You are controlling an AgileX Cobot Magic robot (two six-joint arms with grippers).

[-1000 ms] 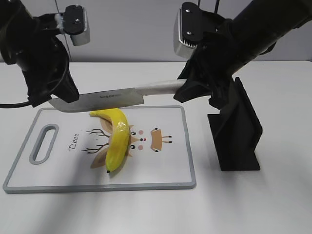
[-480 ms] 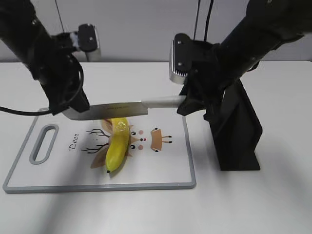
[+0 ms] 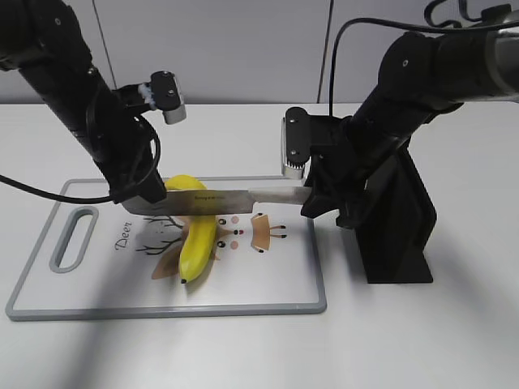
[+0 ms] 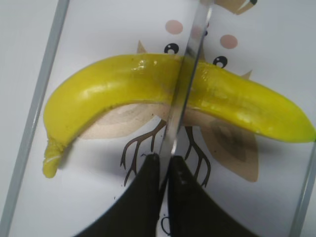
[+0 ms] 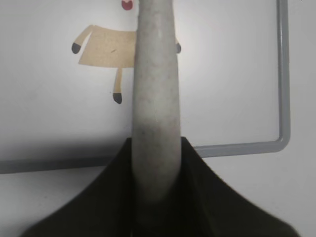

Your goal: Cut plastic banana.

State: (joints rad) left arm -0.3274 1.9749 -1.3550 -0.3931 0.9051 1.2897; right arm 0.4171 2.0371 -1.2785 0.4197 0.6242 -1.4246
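The banana [image 3: 197, 235] lies on the cutting board [image 3: 268, 279], over the deer drawing [image 3: 243, 231]. The knife [image 3: 215, 200] rests across its middle. The right gripper [image 3: 312, 194] clamps the pale handle [image 5: 154, 103]; the left gripper [image 4: 164, 163] pinches the blade tip, seemingly closed on it.

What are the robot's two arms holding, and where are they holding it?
Both hold one knife: the right tool grips its pale handle, the left tool pinches the blade's tip end.

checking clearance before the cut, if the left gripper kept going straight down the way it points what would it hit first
Most likely the cutting board right below the left gripper, which pinches the knife blade beside the plastic banana; depth is unclear.
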